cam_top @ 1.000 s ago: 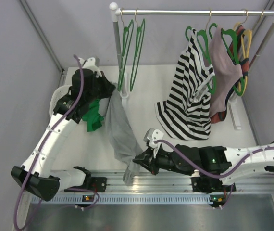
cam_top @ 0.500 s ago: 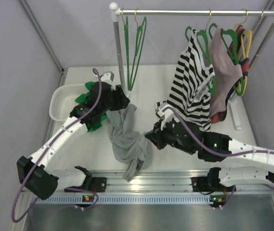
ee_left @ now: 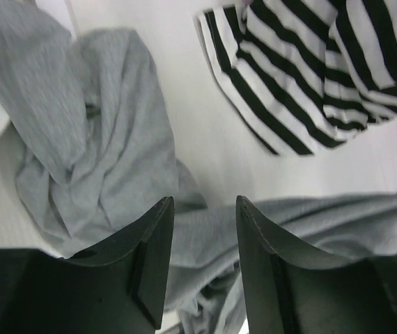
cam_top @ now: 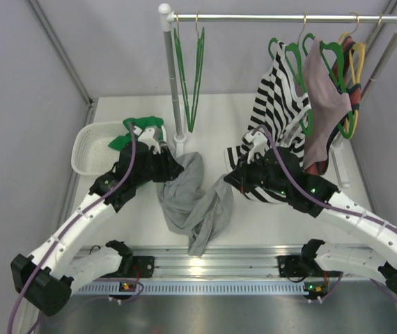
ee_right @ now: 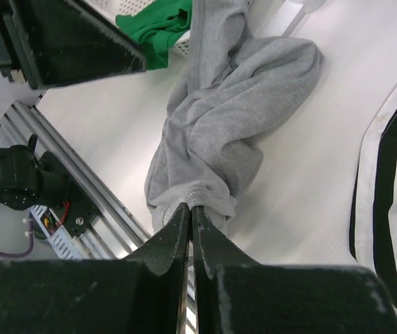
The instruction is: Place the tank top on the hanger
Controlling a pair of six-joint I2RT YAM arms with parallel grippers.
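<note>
The tank top (cam_top: 191, 198) lies crumpled on the table (cam_top: 136, 216), in the middle ground between the two arms. Its long axis runs roughly from the far side, near the foot of the rail's post, down toward the near edge, with one fold drawn off to the right. At that fold we find the right gripper (ee_right: 190, 209), its fingers pressed together on a small bunch of the grey hem, so the cloth (ee_right: 226, 139) trails away from it toward the left. The left gripper (ee_left: 204, 202) hangs over the heap's far-left end with its jaws standing apart and nothing between them; grey fabric (ee_left: 101, 139) shows below and to its left, not in its grasp.

The hanger (cam_top: 198, 69), one of two bare green ones, hangs on the rail (cam_top: 268, 17) straight beyond the heap's far end. We judge the left arm to be the nearer one to it, while the right gripper (cam_top: 232, 179) sits just beside the striped top (cam_top: 275, 132). So the garment must travel away from us and upward, and the free left gripper (cam_top: 173, 167) is best placed to fetch either a strap or the hanger.
</note>
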